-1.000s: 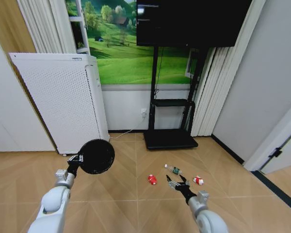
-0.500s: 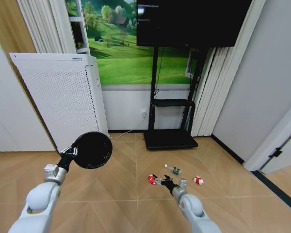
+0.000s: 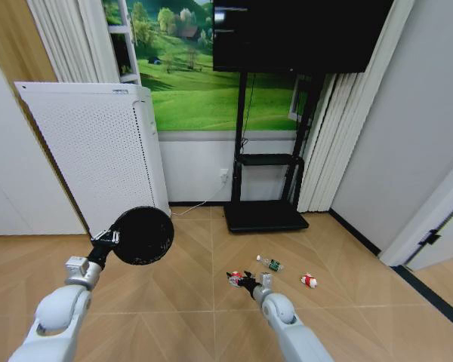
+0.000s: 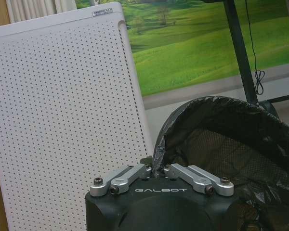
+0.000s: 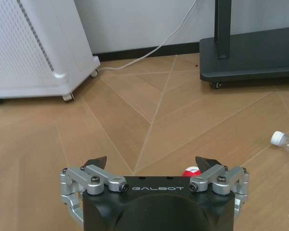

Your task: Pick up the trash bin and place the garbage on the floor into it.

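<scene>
Gripping the rim of the trash bin [image 3: 143, 235], our left gripper [image 3: 106, 241] is holding it above the floor [image 3: 189, 309], while our right gripper [image 3: 238, 279] is hovering wide open over the red can [image 3: 232, 279].

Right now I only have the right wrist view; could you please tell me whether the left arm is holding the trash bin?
Observer: Yes, the left gripper is shut on the rim of the trash bin, held above the floor.
Operator: Thank you. What sits under my right gripper?
Observer: The right gripper is open at the red can.
Operator: Any other garbage nearby?
Observer: A red-and-white packet lies to the right of the bottle.
</scene>
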